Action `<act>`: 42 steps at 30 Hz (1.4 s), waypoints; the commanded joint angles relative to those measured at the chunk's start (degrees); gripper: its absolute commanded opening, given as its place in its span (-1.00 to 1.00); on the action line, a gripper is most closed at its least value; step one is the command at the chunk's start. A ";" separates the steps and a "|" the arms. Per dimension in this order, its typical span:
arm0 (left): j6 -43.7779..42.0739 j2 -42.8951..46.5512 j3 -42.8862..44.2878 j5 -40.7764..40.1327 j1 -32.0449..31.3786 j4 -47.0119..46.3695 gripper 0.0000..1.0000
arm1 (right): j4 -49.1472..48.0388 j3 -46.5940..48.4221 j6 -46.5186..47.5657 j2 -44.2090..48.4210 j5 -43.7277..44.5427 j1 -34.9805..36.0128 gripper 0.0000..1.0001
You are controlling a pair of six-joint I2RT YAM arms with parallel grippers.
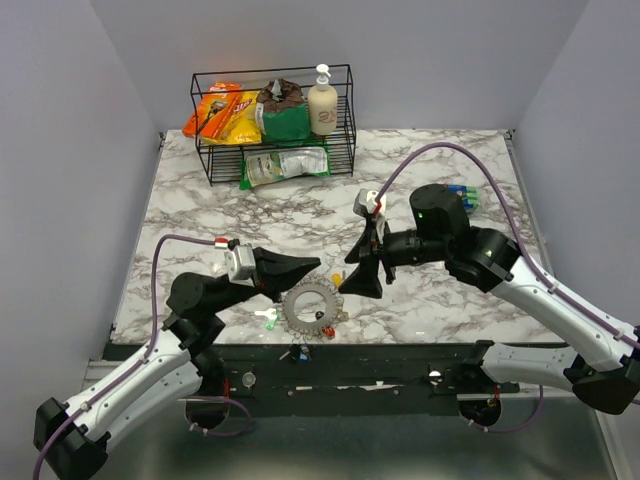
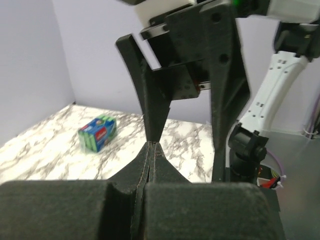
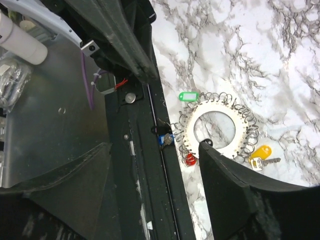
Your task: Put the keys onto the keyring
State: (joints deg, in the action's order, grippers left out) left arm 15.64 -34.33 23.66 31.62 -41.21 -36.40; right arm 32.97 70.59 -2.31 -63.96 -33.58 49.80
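Note:
The grey notched keyring (image 1: 296, 311) lies flat near the table's front edge and also shows in the right wrist view (image 3: 215, 105). Around it lie a green key (image 1: 268, 318) (image 3: 188, 96), a yellow key (image 1: 337, 277) (image 3: 261, 151) and a red key (image 1: 326, 330) (image 3: 190, 159). A blue key (image 1: 300, 352) (image 3: 165, 140) lies on the black front rail. My left gripper (image 1: 318, 264) (image 2: 151, 145) is shut with nothing seen in it, high above the ring's area. My right gripper (image 1: 360, 285) (image 3: 155, 150) is open and empty, pointing mostly sideways over the ring's right side.
A black wire basket (image 1: 275, 75) with snack bags and a soap bottle (image 1: 322, 103) stands at the back. A green packet (image 1: 285, 163) lies in front of it. A blue-green sponge pack (image 1: 462, 195) (image 2: 98, 132) sits at the right. The table's black front rail (image 3: 140, 165) runs beside the ring.

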 commanded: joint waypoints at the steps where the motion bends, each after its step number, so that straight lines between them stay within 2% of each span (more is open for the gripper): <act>1: -0.08 2.07 -2.38 -11.56 -0.19 6.95 -1.00 | -3.26 -2.55 1.16 -0.28 2.12 0.21 0.66; 7: 3.51 4.35 -4.06 -25.71 -0.19 14.77 -1.00 | -6.25 -7.20 0.99 -2.83 2.21 0.21 0.70; 10: 6.23 5.75 -5.02 -31.16 -0.19 18.38 -0.75 | -7.83 -8.62 0.72 -5.28 1.86 0.21 0.70; 13: 9.39 6.72 -5.03 -38.00 -0.19 22.86 -0.47 | -9.41 -10.29 -0.06 -8.53 1.33 0.30 0.71; 14: 10.28 6.99 -4.94 -39.34 -0.27 25.30 -0.29 | -10.46 -11.08 -0.42 -9.68 1.15 0.30 0.71; 16: 11.86 7.52 -4.33 -41.97 -0.19 27.95 -0.10 | -10.73 -11.35 -0.86 -12.05 0.98 0.30 0.72; 17: 13.26 7.61 -4.15 -44.08 -0.19 30.31 0.09 | -11.26 -11.52 -1.03 -14.67 1.15 0.21 0.72; 19: 14.24 7.70 -2.84 -46.11 -0.19 32.79 0.27 | -11.52 -11.61 -1.47 -17.23 1.50 0.30 0.72; 20: 15.03 7.61 -2.40 -48.12 -0.19 35.41 0.49 | -12.13 -11.53 -1.47 -19.51 1.50 0.21 0.72; 24: 16.96 5.42 1.29 -51.03 -0.10 42.45 0.90 | -13.11 -10.39 -2.26 -26.88 2.29 0.38 0.67; 27: 17.06 0.68 6.30 -50.78 -0.01 47.64 0.97 | -13.11 -8.10 -2.62 -31.56 2.82 0.91 0.50; 30: 17.06 -4.25 11.57 -49.99 0.34 51.69 0.97 | -12.67 -4.86 -3.14 -36.83 3.52 1.35 0.11; 31: 16.80 -6.43 14.11 -48.51 0.69 52.48 0.97 | -12.49 -3.97 -3.67 -39.63 3.52 1.35 -0.25; 34: 16.70 -11.26 20.43 -44.28 1.92 57.04 0.97 | -10.47 0.33 -4.63 -43.43 3.96 1.70 -0.87; 37: 19.07 -15.14 26.15 -43.31 4.38 63.11 0.97 | -10.47 2.18 -5.86 -45.46 5.89 2.40 -0.99; 42: 21.62 -16.04 28.81 -32.51 12.53 63.74 0.97 | -9.33 4.29 -6.66 -48.62 14.67 3.72 -0.99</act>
State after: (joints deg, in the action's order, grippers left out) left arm 34.09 -50.37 50.15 -10.39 -34.24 23.05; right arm 22.22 72.49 -7.73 -110.08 -26.76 52.25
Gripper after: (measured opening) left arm 0.985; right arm 0.012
